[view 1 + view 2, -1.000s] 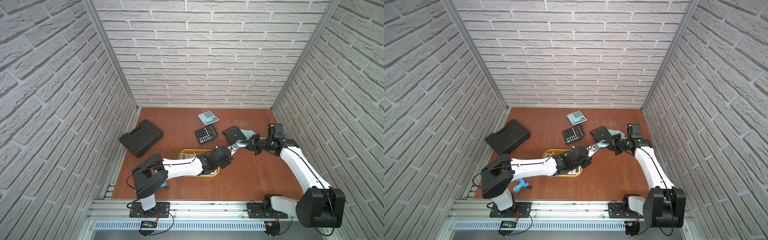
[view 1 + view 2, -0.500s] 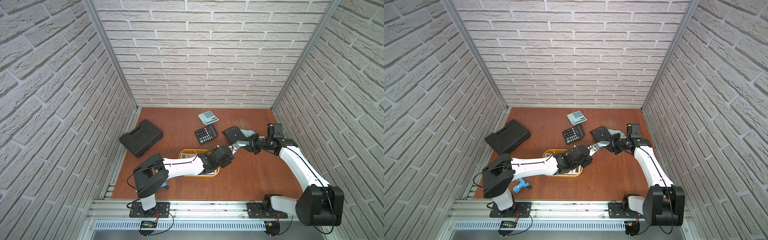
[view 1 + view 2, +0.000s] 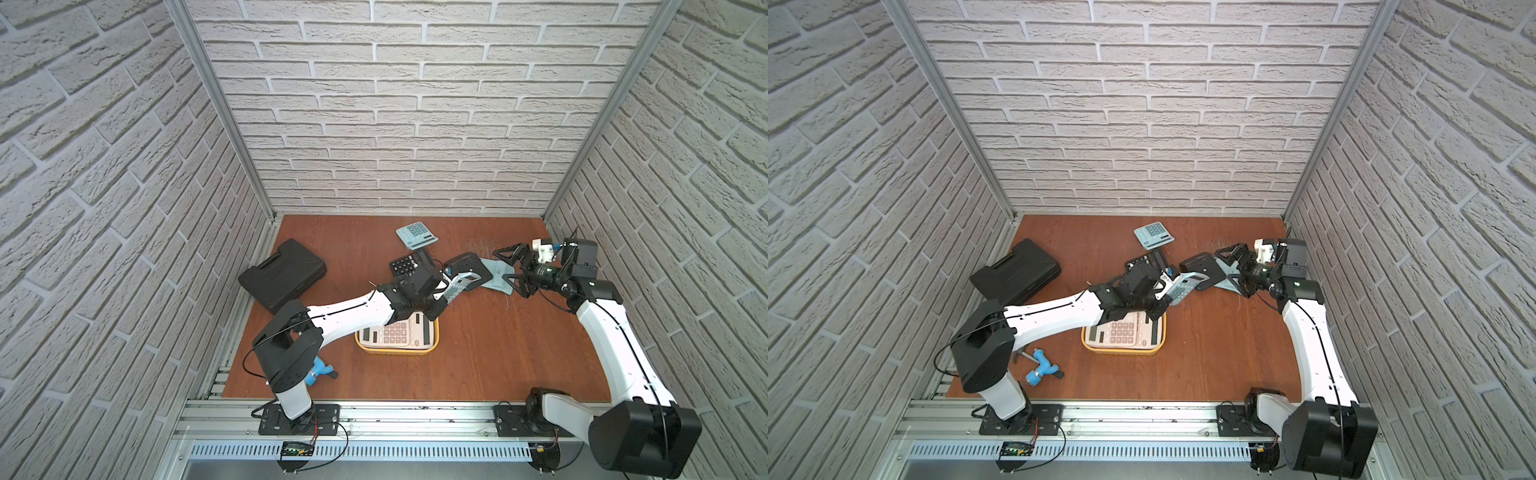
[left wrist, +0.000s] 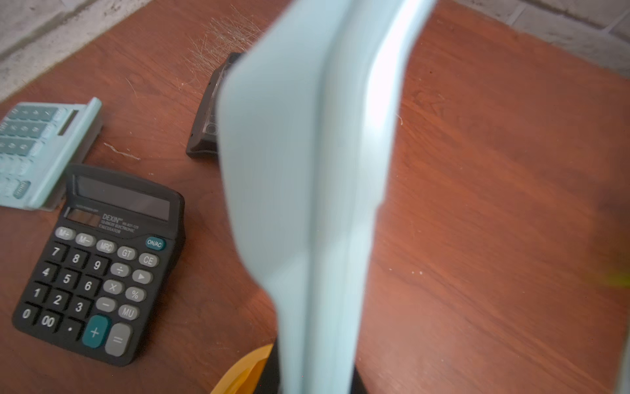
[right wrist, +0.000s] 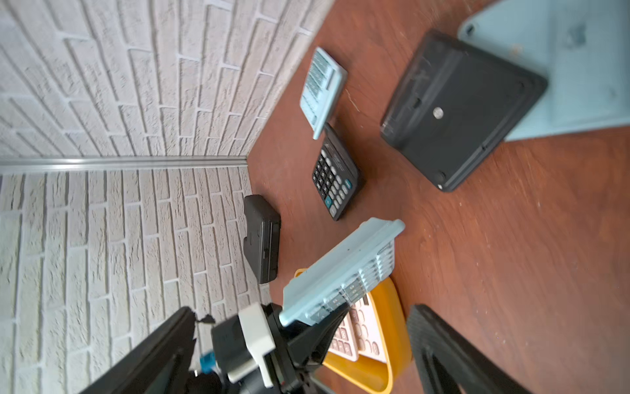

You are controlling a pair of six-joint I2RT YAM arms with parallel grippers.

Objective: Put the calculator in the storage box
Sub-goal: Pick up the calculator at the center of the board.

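Right wrist view: held calculator (image 5: 344,269) edge near storage box (image 5: 393,303) rim

I see the pale blue calculator (image 3: 457,287) lifted and tilted, just beyond the far right corner of the shallow yellow storage box (image 3: 395,351) lying near centre.

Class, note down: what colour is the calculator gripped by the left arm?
Pale blue; the calculator shows best in the right wrist view.
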